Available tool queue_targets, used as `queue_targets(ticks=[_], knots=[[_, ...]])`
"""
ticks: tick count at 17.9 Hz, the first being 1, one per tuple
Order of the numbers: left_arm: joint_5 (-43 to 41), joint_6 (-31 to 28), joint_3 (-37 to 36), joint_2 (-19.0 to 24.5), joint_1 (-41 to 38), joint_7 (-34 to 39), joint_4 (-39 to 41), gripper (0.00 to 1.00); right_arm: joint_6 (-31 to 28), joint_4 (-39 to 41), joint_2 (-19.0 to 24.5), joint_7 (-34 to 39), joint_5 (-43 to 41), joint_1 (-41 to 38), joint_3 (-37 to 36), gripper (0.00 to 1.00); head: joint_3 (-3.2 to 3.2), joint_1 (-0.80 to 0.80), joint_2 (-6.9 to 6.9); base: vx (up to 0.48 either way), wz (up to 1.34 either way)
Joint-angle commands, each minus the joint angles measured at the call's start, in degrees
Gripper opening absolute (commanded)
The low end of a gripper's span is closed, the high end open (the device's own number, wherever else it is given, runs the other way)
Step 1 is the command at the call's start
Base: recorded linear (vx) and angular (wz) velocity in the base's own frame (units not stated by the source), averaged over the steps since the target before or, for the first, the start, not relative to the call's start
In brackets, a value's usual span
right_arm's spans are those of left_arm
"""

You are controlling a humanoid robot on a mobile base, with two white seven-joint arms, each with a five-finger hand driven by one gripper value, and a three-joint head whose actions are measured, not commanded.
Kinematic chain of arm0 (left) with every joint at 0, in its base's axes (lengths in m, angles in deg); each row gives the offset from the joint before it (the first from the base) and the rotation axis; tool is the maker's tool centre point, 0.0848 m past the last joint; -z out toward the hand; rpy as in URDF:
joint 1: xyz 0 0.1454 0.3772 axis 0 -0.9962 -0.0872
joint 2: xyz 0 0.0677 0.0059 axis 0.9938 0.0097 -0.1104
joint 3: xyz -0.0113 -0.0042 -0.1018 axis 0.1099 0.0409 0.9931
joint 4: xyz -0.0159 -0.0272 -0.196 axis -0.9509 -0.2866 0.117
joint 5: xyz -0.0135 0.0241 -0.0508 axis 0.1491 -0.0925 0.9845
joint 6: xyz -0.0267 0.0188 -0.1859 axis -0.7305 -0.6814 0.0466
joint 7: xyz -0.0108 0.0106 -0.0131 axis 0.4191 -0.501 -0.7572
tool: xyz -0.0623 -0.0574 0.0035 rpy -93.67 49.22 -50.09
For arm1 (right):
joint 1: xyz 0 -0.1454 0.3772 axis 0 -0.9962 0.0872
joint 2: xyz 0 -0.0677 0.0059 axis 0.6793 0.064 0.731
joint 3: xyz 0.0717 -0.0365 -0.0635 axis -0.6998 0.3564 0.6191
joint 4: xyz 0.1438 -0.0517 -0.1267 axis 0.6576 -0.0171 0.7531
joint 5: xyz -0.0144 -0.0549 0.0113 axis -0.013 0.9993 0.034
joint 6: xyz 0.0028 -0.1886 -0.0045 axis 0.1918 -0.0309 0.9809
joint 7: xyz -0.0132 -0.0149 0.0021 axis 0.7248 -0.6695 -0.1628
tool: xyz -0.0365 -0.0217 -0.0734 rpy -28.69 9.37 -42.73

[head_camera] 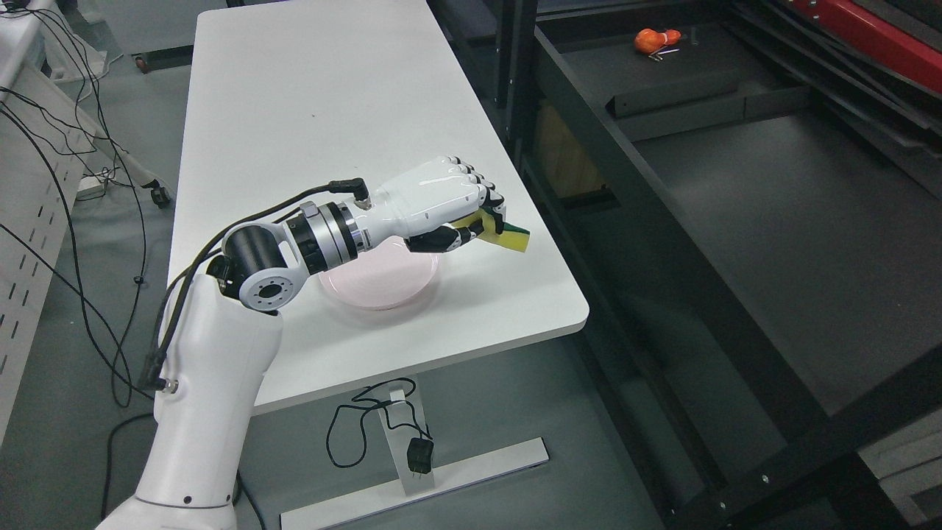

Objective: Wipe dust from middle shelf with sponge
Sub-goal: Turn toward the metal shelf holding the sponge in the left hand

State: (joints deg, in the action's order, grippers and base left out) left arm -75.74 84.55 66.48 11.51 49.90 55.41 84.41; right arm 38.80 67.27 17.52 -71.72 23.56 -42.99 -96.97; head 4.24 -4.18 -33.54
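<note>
Left hand clamped on the sponge — fingers curled round it, above the white table beside the pink plate. Sponge poking out rightward, long axis aimed toward the dark shelf — well apart to the right (right arm nowhere in sight).

The left arm comes in from the lower left corner and rises to a dark elbow joint, then bends toward the right. The forearm and the silver wrist ring lie over the middle part of the tabletop. The left hand is turned with its white back upward. Its fingers are curled closed around a sponge, with the thumb below.
</note>
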Motion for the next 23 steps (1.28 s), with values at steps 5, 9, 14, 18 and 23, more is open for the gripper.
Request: queue_targets(ticks=[5,9,14,18,23], knots=[[0.1,0.0,-0.7,-1.6,-2.2,0.0,2.0,0.01,0.0,1.0,-1.0,0.0,0.0,0.0,0.0,1.0,0.0,0.0,0.0,-0.191,-0.24],[0.9,0.0,-0.6,-1.0,-2.2,0.0,2.1,0.01,0.0,1.0,-1.0,0.0,0.0,0.0,0.0,1.0,0.0,0.0,0.0,-0.202,-0.38],[1.0,0.0,-0.6,-1.2,-2.2,0.0,2.1,0.01,0.0,1.0,-1.0,0.0,0.0,0.0,0.0,1.0,0.0,0.0,0.0,-0.207,-0.46],[1.1,0.0,-0.5,-1.1,-2.2,0.0,2.1,0.01,0.0,1.0,-1.0,0.0,0.0,0.0,0.0,1.0,0.0,0.0,0.0,-0.208,-0.57],[1.1,0.0,-0.5,-1.4,-2.2,0.0,2.1,0.01,0.0,1.0,-1.0,0.0,0.0,0.0,0.0,1.0,0.0,0.0,0.0,-0.169,-0.63]])
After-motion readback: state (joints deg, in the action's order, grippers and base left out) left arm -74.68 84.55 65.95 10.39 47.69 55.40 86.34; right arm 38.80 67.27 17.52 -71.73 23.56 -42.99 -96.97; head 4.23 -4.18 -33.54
